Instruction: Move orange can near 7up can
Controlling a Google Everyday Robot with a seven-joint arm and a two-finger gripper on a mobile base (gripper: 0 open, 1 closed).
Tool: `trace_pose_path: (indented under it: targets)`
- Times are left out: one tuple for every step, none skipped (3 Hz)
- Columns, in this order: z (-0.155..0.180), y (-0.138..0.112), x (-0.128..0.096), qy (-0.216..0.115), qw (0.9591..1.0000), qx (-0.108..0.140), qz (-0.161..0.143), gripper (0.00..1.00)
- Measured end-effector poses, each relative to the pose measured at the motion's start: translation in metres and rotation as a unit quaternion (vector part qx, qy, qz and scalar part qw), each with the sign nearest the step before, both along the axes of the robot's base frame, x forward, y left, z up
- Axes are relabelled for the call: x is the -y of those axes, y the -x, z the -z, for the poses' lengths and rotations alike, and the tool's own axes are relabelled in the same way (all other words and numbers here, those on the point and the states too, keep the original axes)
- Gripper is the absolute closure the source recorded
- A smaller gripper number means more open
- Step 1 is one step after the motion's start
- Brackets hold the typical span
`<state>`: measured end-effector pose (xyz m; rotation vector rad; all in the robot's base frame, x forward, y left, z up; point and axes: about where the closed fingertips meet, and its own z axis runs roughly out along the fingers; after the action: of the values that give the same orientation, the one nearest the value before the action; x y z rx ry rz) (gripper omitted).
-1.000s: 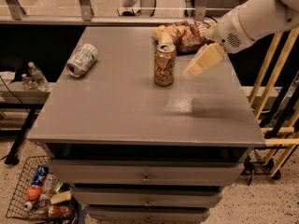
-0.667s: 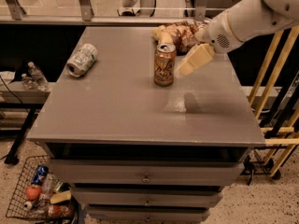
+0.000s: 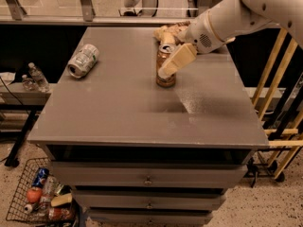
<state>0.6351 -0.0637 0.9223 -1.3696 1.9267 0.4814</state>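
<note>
In the single camera view, the orange can (image 3: 166,81) stood upright on the grey table (image 3: 118,122), toward its back right part and just in front of a crumpled snack bag (image 3: 166,31). The 7up can (image 3: 83,60) lay on its side near the table's back left edge, well apart from the orange can, with bare tabletop between them. The gripper (image 3: 169,66), at the end of the white arm (image 3: 227,18) reaching in from the right, sat at the orange can and overlapped its upper half. Whether the claw had closed on the can could not be told. The can's base appeared to rest on the table, so the carry itself looked not yet begun. What remained was to secure the grasp and bring the can leftward to the 7up can.
</note>
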Motion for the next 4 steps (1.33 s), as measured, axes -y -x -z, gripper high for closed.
trace_pose_path:
  targets:
    - [0.005,-0.001,-0.022,-0.002,0.9997,-0.006,-0.025,0.0]
    - [0.014,-0.005,-0.034,0.001,0.9991,-0.017,-0.039,0.03]
    - [0.016,-0.008,-0.037,0.0,0.9987,-0.023,-0.046,0.29]
    - [0.01,-0.007,-0.036,-0.002,0.9986,-0.018,-0.049,0.52]
